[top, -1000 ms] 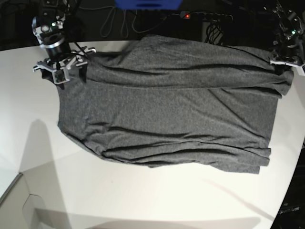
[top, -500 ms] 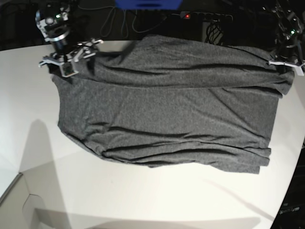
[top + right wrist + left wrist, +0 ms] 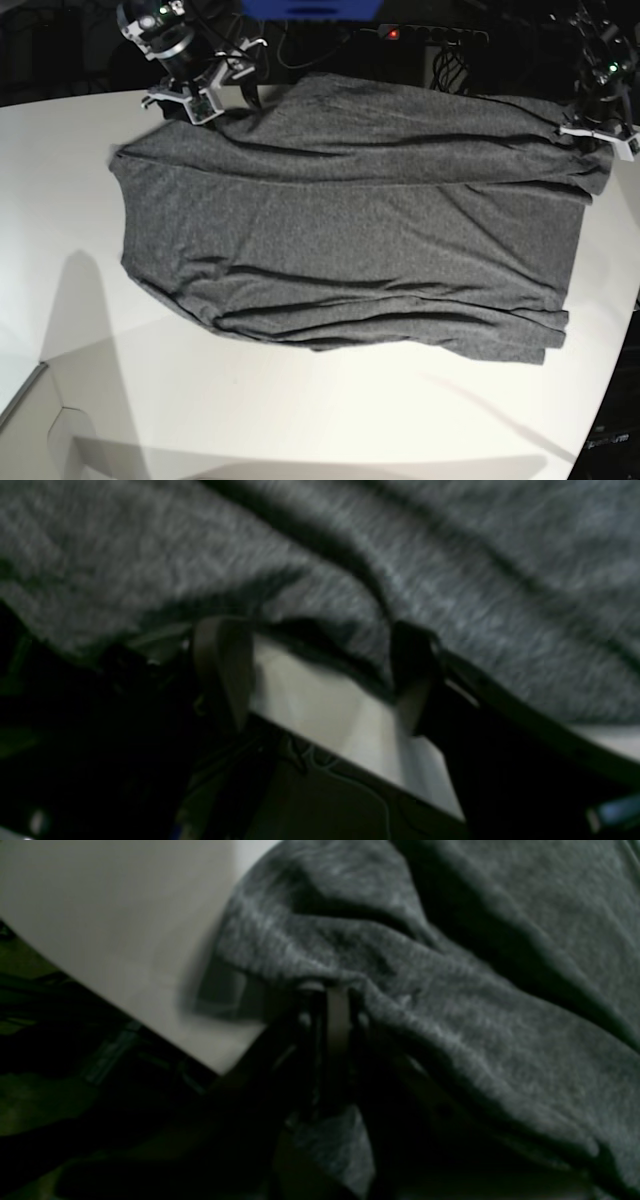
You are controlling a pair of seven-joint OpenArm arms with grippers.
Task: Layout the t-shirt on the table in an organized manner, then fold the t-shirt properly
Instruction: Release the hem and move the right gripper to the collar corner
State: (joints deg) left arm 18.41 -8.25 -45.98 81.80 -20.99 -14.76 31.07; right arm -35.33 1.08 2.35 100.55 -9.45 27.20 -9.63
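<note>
Well, the heathered dark grey t-shirt (image 3: 350,220) lies spread across the white table (image 3: 300,410), creased in long ridges. From where I stand, the left gripper (image 3: 598,133) sits at the shirt's far corner near the table's edge; its wrist camera shows the fingers (image 3: 336,1020) pressed tight together, with a fold of grey knit bunched against them and draped just beyond, so it looks pinched on the cloth. The right gripper (image 3: 200,92) hovers at the opposite corner with its jaws spread wide, nothing caught between them; bare table shows in the gap (image 3: 320,700) and the shirt's edge lies just past its fingertips (image 3: 222,655), one tip seeming to brush the hem
</note>
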